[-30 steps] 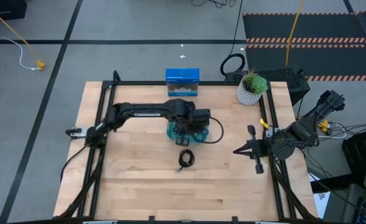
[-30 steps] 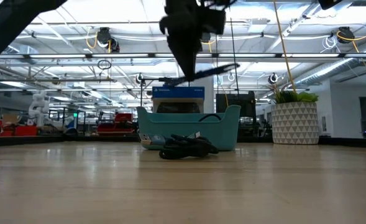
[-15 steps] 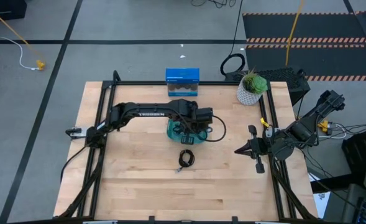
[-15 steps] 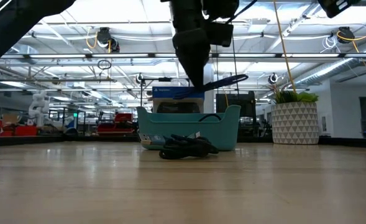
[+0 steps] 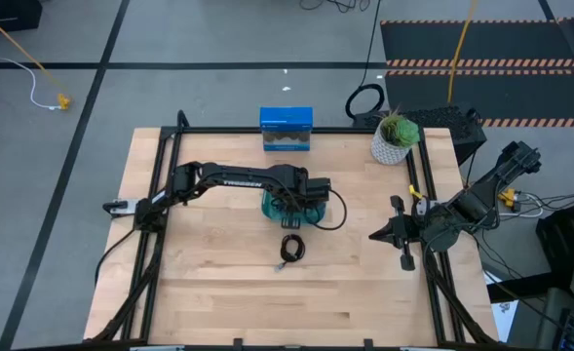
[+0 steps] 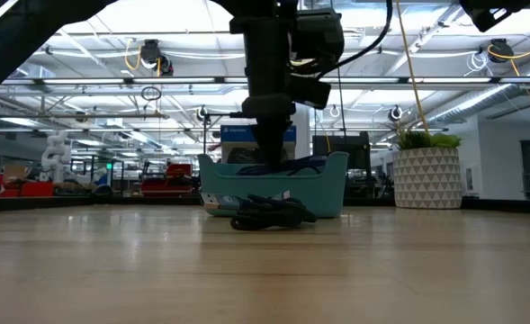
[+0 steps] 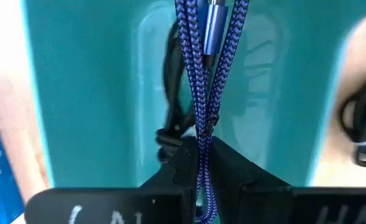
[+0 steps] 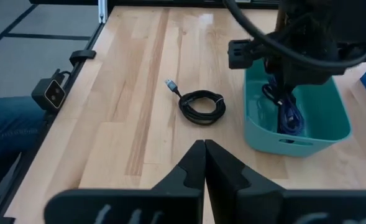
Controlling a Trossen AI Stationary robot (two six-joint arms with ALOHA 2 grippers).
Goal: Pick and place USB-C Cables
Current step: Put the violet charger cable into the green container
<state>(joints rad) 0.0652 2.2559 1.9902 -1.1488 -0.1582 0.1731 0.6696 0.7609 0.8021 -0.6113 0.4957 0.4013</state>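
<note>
Over the table's middle, from above, the left arm reaches across from the left edge, and its left gripper (image 5: 291, 203) points down into the teal bin (image 5: 268, 207). A coiled black cable (image 5: 291, 250) lies on the bare wood just in front of the bin, apart from it. The right arm waits folded at the right edge, right gripper (image 5: 376, 235) aimed inward, near the potted plant (image 5: 396, 137). A blue box (image 5: 286, 119) stands at the far edge.

Down at table level, the left arm drops straight from above, its gripper (image 6: 266, 153) dipped past the bin (image 6: 332, 193) rim. The blue cable (image 6: 302, 165) drapes at the rim beside it. The black coil (image 6: 269, 213) sits in front of the bin on the wood.

Left wrist view now: the fingers (image 7: 184, 163) are pinched tight on the blue cable (image 7: 204, 74), its braided strands hanging straight into the bin (image 7: 83, 93). A second black cable (image 7: 171, 99) rests on the bin floor behind it.

Right wrist view: the right gripper's fingers (image 8: 195, 165) are pressed together, holding nothing. Beyond them lie the coil (image 8: 201, 106) and the bin (image 8: 316, 134), blue cable (image 8: 288, 118) inside under the left arm.
</note>
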